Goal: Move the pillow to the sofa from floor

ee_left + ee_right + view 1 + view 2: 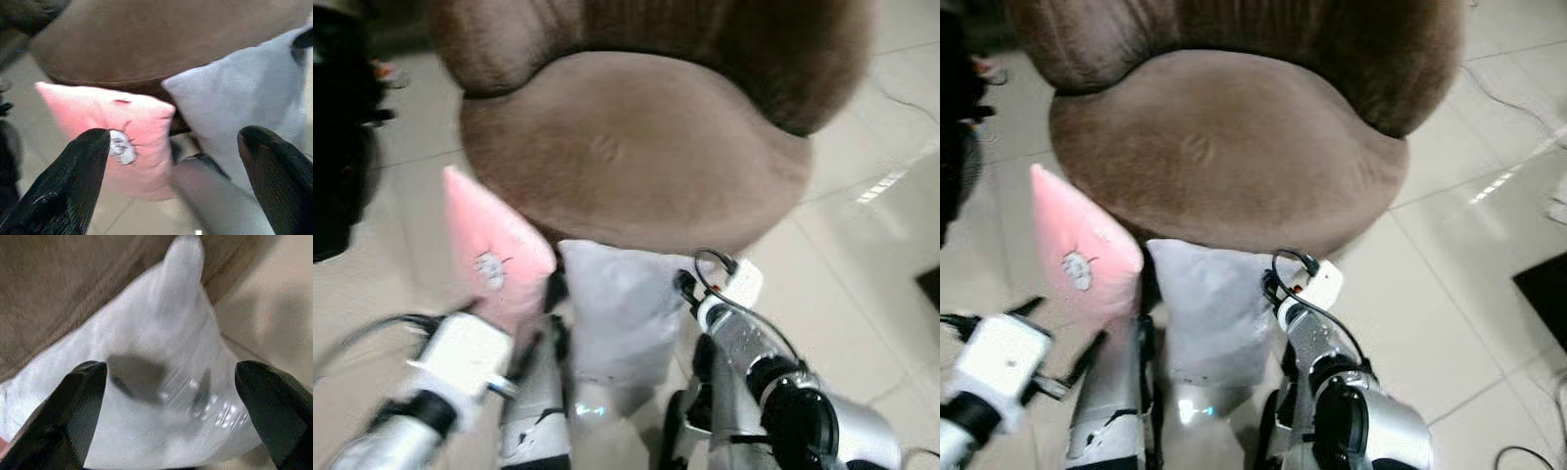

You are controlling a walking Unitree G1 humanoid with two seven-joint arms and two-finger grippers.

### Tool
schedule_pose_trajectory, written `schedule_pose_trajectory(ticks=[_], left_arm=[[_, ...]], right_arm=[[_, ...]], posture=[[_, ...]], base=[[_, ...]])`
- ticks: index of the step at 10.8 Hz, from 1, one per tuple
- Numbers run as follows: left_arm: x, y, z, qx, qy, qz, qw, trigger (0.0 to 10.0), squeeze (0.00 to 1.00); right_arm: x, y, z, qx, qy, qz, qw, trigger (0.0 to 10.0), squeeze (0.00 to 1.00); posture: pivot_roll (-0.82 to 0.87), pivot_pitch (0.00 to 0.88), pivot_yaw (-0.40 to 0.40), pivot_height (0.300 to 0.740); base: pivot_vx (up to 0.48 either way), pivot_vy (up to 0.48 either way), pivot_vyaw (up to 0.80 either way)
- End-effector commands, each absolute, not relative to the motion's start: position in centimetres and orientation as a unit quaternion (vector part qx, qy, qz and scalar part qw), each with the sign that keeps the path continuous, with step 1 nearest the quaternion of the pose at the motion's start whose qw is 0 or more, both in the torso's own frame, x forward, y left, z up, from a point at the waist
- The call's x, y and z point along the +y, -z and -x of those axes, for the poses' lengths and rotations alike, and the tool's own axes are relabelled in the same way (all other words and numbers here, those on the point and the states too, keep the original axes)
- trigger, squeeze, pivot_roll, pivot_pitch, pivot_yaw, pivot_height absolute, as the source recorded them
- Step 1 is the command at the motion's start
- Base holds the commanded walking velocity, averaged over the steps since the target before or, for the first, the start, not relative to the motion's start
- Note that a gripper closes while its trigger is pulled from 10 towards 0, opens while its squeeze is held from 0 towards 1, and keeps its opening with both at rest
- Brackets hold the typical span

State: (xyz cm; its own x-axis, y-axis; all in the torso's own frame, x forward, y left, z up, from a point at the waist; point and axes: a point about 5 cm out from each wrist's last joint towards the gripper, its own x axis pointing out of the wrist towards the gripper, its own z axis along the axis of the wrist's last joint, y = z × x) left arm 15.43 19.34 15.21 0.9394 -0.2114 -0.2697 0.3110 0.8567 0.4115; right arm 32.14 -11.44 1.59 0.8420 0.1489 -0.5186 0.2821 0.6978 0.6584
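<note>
Big brown sofa (636, 147) w/ a rounded plush seat takes up the upper part of the head views, standing on pale tiled floor (862, 284). Two pillows lean vs. its front edge, both down on the floor: a pink pillow (494, 255) w/ a small grey-white motif on the robot's left, tilted w/ one corner pointing up, and a grey-white pillow (617, 308) just beside it, more upright, its top corner touching the seat's lower front. The two pillows sit close together – a narrow dark gap between them. Left arm w/ its white wrist block comes in low on the left; left gripper (181, 176) hovers near the pink pillow, fingers (73, 186) spread wide apart, nothing between them. Right arm, silver w/ black cable looped at the wrist, reaches fwd on the right side of the grey-white pillow; right gripper (171, 406) points straight at that pillow, fingers (73, 411) splayed wide, not closed on anything – whether they touch the fabric can't be told. Dark object (337, 127) at far left edge, blurred.
</note>
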Motion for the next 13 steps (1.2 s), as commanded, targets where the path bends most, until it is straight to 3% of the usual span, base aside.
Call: schedule_pose_trajectory(ticks=[1, 4, 5, 7, 9, 13], left_arm=[[19.8, -15.9, -15.3, 0.107, 0.139, -0.226, 0.958, 10.0, 0.0], [22.4, -18.3, -16.2, 0.066, 0.134, -0.177, 0.973, 10.0, 0.0], [22.7, -18.6, -16.0, 0.068, 0.161, -0.173, 0.969, 10.0, 0.0], [23.5, -17.6, -14.1, 0.13, 0.278, -0.134, 0.942, 10.0, 0.0], [23.3, -16.9, -13.1, 0.164, 0.324, -0.128, 0.923, 10.0, 0.0], [22.2, -16.6, -11.6, 0.163, 0.337, -0.123, 0.919, 10.0, 0.0]], right_arm=[[-11.2, -0.6, -31.3, 0.292, 0.059, -0.395, 0.869, 10.0, 0.0], [-9.8, -0.8, -31.3, 0.28, 0.083, -0.404, 0.867, 10.0, 0.0], [-9.8, -1.0, -31.4, 0.27, 0.098, -0.423, 0.86, 10.0, 0.0], [-9.7, -2.3, -32.4, 0.226, 0.105, -0.421, 0.872, 10.0, 0.0], [-9.8, -3.4, -33.2, 0.2, 0.084, -0.402, 0.89, 10.0, 0.0], [-10.8, -2.4, -32.4, 0.215, 0.11, -0.344, 0.908, 10.0, 0.0]], posture=[[0.61, 0.257, -0.042, 0.534], [0.67, 0.252, 0.008, 0.534], [0.67, 0.243, 0.028, 0.534], [0.65, 0.228, 0.061, 0.534], [0.63, 0.223, 0.074, 0.534], [0.64, 0.199, 0.072, 0.534]], base=[[0.0, 0.0, 0.0], [0.0, 0.0, 0.0], [0.0, 0.0, 0.0], [0.0, 0.0, 0.0], [0.0, 0.0, 0.0], [0.0, 0.0, 0.0]])
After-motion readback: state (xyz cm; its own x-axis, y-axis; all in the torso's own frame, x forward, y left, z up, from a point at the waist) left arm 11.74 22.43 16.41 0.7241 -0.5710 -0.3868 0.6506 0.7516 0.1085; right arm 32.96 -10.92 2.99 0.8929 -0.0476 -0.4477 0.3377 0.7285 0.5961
